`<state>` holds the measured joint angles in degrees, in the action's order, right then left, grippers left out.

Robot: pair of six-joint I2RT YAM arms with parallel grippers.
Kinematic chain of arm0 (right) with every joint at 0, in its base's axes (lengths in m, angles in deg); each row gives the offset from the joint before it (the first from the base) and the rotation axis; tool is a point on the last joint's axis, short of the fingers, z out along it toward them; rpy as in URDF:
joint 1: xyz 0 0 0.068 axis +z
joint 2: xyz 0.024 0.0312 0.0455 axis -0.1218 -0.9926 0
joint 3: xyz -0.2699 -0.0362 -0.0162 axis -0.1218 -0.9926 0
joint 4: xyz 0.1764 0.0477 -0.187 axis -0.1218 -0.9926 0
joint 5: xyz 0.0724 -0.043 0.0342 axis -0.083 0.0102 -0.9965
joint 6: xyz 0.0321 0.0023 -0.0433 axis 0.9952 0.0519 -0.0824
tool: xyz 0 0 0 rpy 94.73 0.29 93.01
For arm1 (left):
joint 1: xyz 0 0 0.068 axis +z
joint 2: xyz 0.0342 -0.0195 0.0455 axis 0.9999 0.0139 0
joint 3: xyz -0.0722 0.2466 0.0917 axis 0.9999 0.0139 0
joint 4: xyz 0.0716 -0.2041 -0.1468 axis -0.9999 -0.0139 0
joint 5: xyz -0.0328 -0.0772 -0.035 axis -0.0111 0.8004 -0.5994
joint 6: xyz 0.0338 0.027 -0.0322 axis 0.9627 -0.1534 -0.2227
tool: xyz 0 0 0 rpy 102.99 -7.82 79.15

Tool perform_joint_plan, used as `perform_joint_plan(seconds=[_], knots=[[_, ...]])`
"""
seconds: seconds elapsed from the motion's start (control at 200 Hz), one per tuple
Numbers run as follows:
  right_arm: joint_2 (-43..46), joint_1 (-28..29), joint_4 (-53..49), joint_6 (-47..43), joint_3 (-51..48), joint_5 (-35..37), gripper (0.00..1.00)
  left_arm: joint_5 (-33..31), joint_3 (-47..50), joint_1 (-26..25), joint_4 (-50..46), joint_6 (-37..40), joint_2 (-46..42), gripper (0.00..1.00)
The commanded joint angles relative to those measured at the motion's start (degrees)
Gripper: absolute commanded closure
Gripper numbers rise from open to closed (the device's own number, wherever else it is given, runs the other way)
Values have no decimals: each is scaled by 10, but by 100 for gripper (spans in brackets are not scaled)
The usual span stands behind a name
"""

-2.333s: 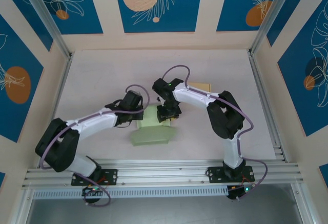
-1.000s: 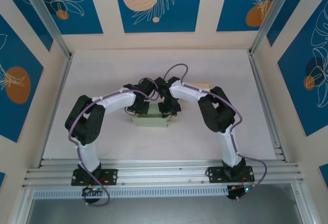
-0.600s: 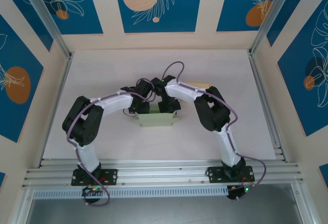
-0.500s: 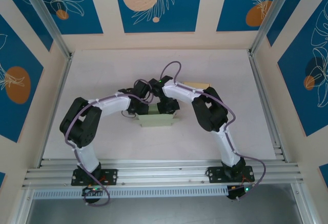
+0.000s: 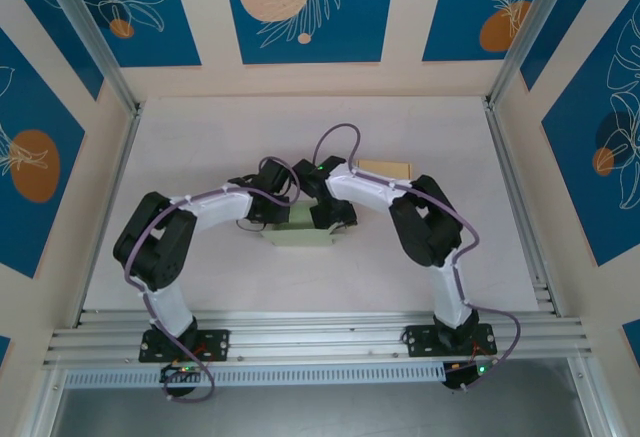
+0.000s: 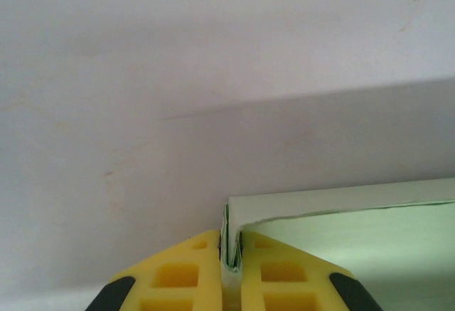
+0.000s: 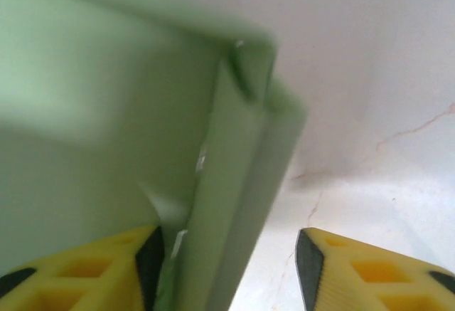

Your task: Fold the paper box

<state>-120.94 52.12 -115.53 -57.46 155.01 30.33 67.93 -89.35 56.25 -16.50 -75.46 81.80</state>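
Bright, even light; soft shadows on table (image 5: 200, 137); right wrist view blurred (left wrist sharper)

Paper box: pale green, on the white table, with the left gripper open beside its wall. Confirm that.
Wrong on the gripper. In the left wrist view the left gripper is shut on the wall edge of the paper box, not open beside it. The box is pale green and on the white table.

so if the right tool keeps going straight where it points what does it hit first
The paper box: its folded green wall sits between the right tool's open jaws, so it would likely run deeper onto it; depth unclear.
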Motion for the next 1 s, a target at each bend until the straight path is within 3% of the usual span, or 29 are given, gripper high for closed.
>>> perform_joint_plan(seconds=[0.0,0.215,0.505,0.77,0.995], knots=[[95,-4,88,-6,-15,-63,42,-37,10,0,-18,8,42,97],[182,-50,188,18,-105,-144,37,-38,1,1,-25,13,48,97],[243,-125,247,54,-231,-193,71,-40,-4,0,-33,15,49,98],[185,-130,235,51,-222,-191,80,-43,-9,1,-38,16,50,98],[112,-97,219,31,-135,-182,82,-39,-30,-9,-42,21,64,98]])
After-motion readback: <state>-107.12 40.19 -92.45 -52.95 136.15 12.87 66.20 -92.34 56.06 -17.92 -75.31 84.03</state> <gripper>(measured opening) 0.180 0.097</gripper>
